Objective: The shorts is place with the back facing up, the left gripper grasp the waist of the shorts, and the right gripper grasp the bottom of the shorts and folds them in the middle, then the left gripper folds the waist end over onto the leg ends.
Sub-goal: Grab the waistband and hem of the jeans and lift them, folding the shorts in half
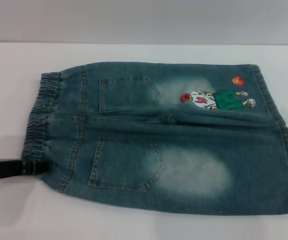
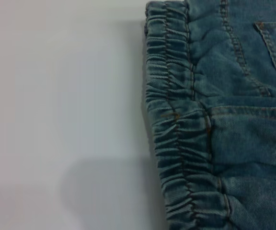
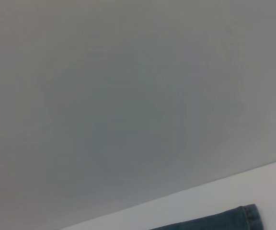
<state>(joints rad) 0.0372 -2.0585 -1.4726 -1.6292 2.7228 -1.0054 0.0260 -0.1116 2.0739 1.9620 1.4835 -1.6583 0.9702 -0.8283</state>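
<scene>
The shorts (image 1: 184,145) lie flat on the white table, back up, with two back pockets showing. The waist of the shorts (image 1: 44,115) is the ruffled band at the left; the left wrist view looks straight down on this waist (image 2: 176,120). The bottom of the shorts (image 1: 284,140), the leg ends, lies at the right. My left gripper (image 1: 43,167) reaches in low from the left edge, its black tip at the near corner of the waistband. The right gripper is out of view; its wrist view catches only a denim corner (image 3: 234,218).
A cartoon figure (image 1: 216,98) and an orange ball (image 1: 238,80) are printed on the far leg. The white table (image 1: 14,65) runs around the shorts, with a grey wall (image 3: 128,96) behind it.
</scene>
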